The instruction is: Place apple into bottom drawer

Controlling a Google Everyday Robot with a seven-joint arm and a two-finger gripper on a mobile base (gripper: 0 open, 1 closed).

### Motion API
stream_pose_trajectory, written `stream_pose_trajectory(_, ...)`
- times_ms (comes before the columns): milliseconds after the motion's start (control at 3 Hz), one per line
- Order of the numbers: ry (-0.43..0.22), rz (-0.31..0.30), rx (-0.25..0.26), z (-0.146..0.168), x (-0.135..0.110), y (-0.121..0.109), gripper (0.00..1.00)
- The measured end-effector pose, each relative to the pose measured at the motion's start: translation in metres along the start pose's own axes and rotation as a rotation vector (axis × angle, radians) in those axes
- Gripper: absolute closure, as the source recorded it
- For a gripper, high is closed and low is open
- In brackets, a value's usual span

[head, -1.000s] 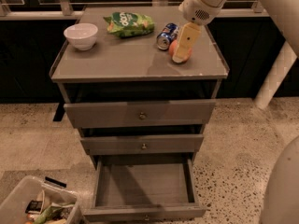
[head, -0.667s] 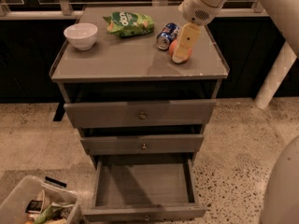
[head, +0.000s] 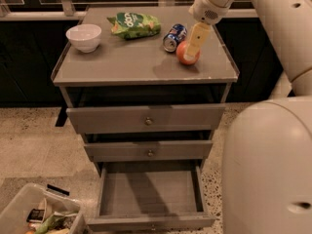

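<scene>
1. A grey cabinet (head: pixel 122 65) is seen on a speckled floor against a dark background; a white bowl (head: pixel 84 37), a green snack bag (head: pixel 134 24) and a blue can (head: pixel 174 37) are laid out on its top
2. The apple (head: pixel 181 52) is found at the right of the top, just beside the can and resting on the surface
3. The gripper (head: pixel 191 52) is held down over the apple from above, in contact with it or very nearly; whether it is clamped on the fruit cannot be told
4. Against the views of a second ago, the gripper is moved a little to the side and the apple is not lifted
5. The motion is judged to be the lining-up before the grasp, with the carry not yet begun
6. The bottom drawer (head: pixel 146 194) is pulled out and nothing is seen inside it, while the two upper drawers (head: pixel 146 120) are shut, so the way down is left free
7. A plastic bin (head: pixel 19 204) of oddments is set on the floor at the lower left, close beside the drawer
</scene>
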State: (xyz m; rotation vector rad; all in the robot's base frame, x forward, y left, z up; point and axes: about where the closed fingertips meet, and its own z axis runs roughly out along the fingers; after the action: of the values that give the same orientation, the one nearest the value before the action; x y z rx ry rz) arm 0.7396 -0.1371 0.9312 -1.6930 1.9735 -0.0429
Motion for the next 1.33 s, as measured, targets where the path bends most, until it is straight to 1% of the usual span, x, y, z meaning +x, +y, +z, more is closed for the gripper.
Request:
stream_pose_trajectory(333,-0.011,0.009,0.037,-0.005,0.001,-0.016,0.00)
stream_pose_trajectory(667,-0.011,0.009,0.036,-0.005,0.001,-0.016,0.00)
stream_pose_trajectory(1000,-0.026,0.059,-0.021,0.027,0.016,-0.005,0.00)
stream_pose_trajectory(1333,-0.049,0.096,-0.099,0.065,0.025,0.014,0.00)
